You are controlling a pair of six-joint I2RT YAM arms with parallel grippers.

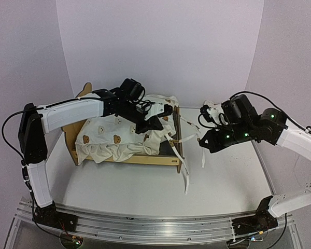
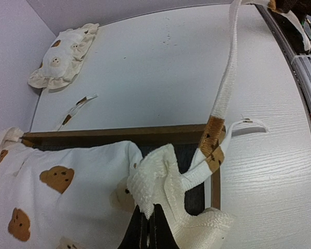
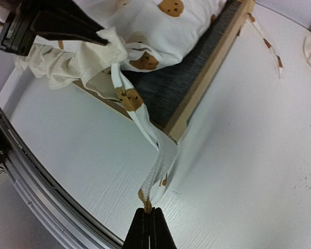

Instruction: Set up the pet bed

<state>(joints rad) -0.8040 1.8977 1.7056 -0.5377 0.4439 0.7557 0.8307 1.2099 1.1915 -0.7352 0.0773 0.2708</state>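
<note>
Right gripper (image 3: 149, 213), bottom centre of its wrist view, jaws closed on strap (image 3: 154, 150) end. Table (image 1: 223, 179) white. Bed (image 1: 140, 160) centre-left of top view, headboard at upper left, grey base showing at right end. Cushion (image 1: 111, 137) bunched inside, not flat. Left gripper (image 1: 156, 123) over bed's right end, jaws pinching cushion corner. Pillow (image 2: 62, 58) upper left of left wrist view, apart from bed. Risk: opposed pulls on stretched strap could drag cushion out, shift light frame, or slip strap from jaws.
</note>
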